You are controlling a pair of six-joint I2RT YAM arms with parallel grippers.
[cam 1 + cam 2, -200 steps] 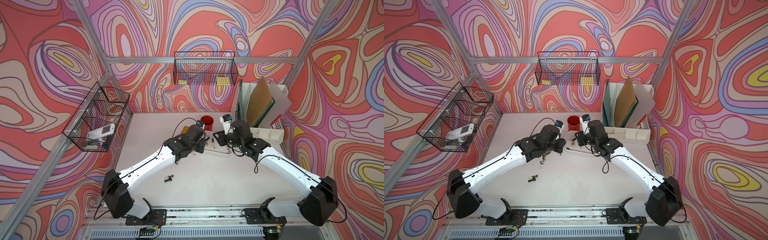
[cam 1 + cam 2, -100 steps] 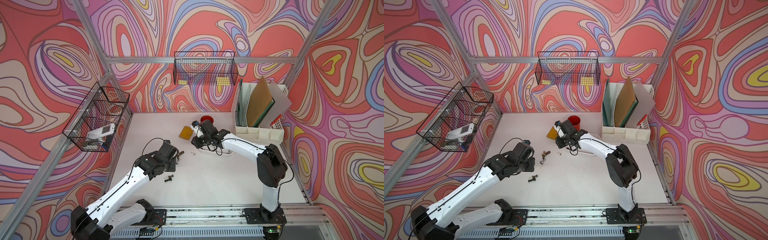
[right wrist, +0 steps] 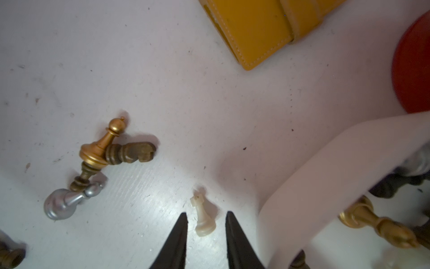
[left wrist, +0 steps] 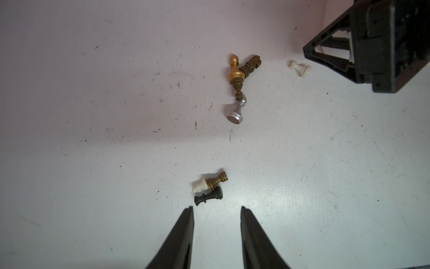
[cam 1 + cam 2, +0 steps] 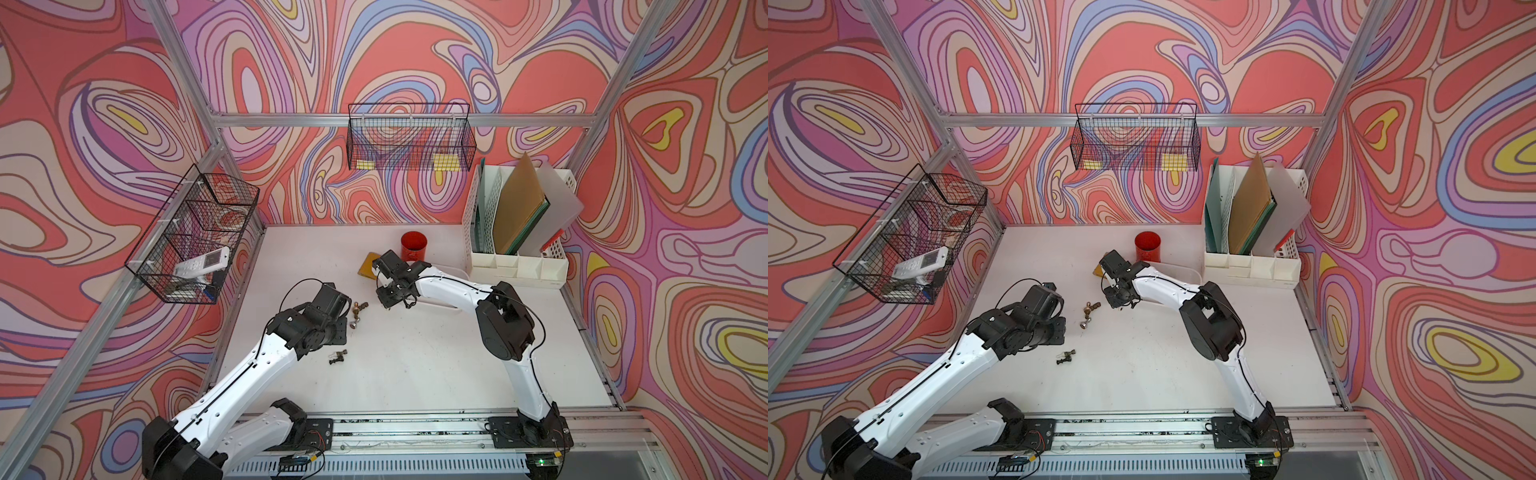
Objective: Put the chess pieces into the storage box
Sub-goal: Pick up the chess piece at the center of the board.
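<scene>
The white desk [image 5: 415, 374] carries everything, and both arms reach in from its near edge. At the far right stands a white perforated file organiser [image 5: 517, 268] filled with folders. A black wire basket [image 5: 409, 137] hangs on the back wall, and a second wire basket [image 5: 195, 237] on the left wall holds a white handset [image 5: 201, 264].

The storage box [image 5: 1185, 272], a shallow white tub, sits on the desk between the red cup [image 5: 413, 247] and the organiser. The right arm covers most of it in both top views. The right wrist view shows its rounded rim, with a gold piece [image 3: 377, 223] and darker pieces lying inside. A yellow stitched case [image 3: 256, 32] lies flat just beside the cup.

The right claw [image 3: 206, 214] is released, low over the desk. Its fingers stand on either side of a small white piece [image 3: 202, 216] that lies on its side, with a gap on both sides. The left claw [image 4: 216, 208] is also spread and empty, with its tips just short of three toppled chess pieces [image 4: 209, 188]: one white, one dark brass and one black, all touching.

Between the two claws lies another knot of pieces. A gold pawn [image 3: 102, 144] rests against a dark brass knight [image 3: 130, 152], and a silver pawn [image 3: 67, 202] lies below them, touching a second dark brass piece [image 3: 83, 177].
</scene>
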